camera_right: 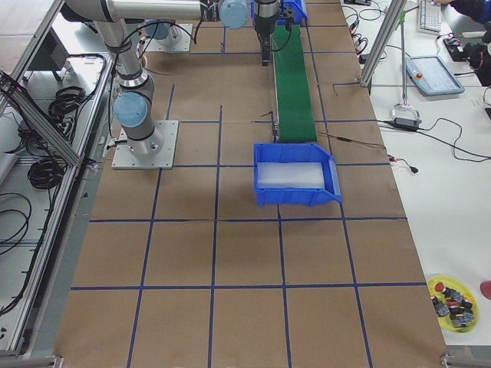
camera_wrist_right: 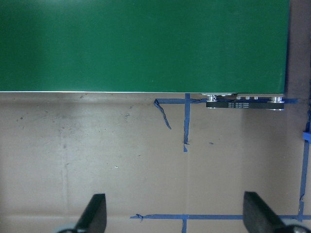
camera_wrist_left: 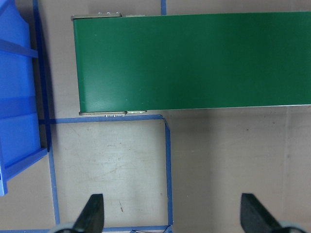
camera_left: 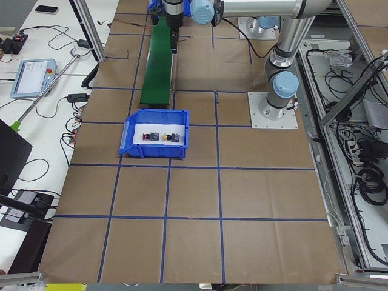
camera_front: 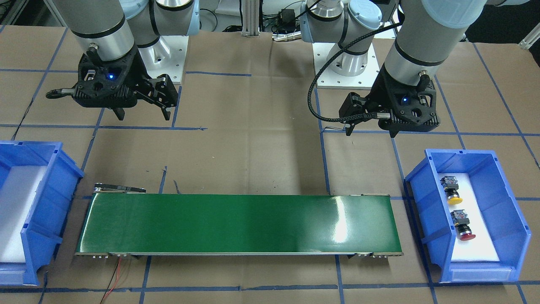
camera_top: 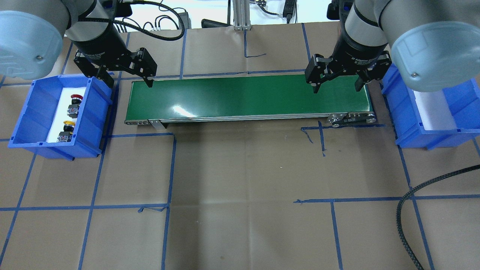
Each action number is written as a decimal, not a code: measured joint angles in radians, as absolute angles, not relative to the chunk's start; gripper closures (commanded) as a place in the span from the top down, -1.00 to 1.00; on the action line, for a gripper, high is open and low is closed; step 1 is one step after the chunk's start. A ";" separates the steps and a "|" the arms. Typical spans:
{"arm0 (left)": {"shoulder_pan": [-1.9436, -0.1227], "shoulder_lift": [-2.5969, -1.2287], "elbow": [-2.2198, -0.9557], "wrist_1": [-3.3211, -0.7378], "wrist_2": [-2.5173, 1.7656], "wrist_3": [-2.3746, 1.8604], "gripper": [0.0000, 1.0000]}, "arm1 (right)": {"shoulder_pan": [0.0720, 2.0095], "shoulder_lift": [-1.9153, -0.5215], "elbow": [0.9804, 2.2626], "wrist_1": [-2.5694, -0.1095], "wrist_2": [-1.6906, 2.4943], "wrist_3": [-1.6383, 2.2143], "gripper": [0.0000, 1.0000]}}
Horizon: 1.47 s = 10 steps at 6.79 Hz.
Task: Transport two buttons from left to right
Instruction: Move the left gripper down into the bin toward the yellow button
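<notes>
Red button [camera_top: 75,99] and yellow button [camera_top: 68,125] lie crosswise to the green belt [camera_top: 243,95], in the blue bin [camera_top: 92,123] just past its left end; left pincer [camera_top: 129,78] (spread, empty) hovers nearest, right pincer [camera_top: 337,85] also spread.

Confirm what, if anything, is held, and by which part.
Nothing held: left gripper and right gripper show open, empty jaws. Yellow-capped push-button and red-capped push-button lie in the blue plastic bin.

Blue bin [camera_front: 40,240] at the desk's right end cut by the frame edge, buttons [camera_left: 163,137] in the side view mere specks — detail unreadable, left gripper [camera_wrist_left: 170,209] shown only as two fingertips [camera_wrist_left: 93,213]
</notes>
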<state>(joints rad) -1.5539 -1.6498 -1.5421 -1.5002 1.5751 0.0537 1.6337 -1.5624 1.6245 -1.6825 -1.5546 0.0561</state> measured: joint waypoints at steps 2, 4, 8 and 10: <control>-1.554 -1.651 -1.543 -1.501 1.575 0.054 1.00 | 1.634 -1.562 1.624 -1.683 -1.553 0.057 1.00; -1.554 -1.651 -1.543 -1.500 1.575 0.054 1.00 | 1.635 -1.562 1.625 -1.684 -1.551 0.057 1.00; -1.528 -1.654 -1.535 -1.501 1.575 0.077 1.00 | 1.635 -1.560 1.629 -1.686 -1.554 0.056 1.00; -1.389 -1.669 -1.529 -1.501 1.573 0.223 1.00 | 1.634 -1.560 1.630 -1.687 -1.556 0.055 1.00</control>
<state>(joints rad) -1.3891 -1.6687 -1.5286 -1.5010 1.5732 0.2235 1.6338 -1.5602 1.6304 -1.6869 -1.5560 0.0553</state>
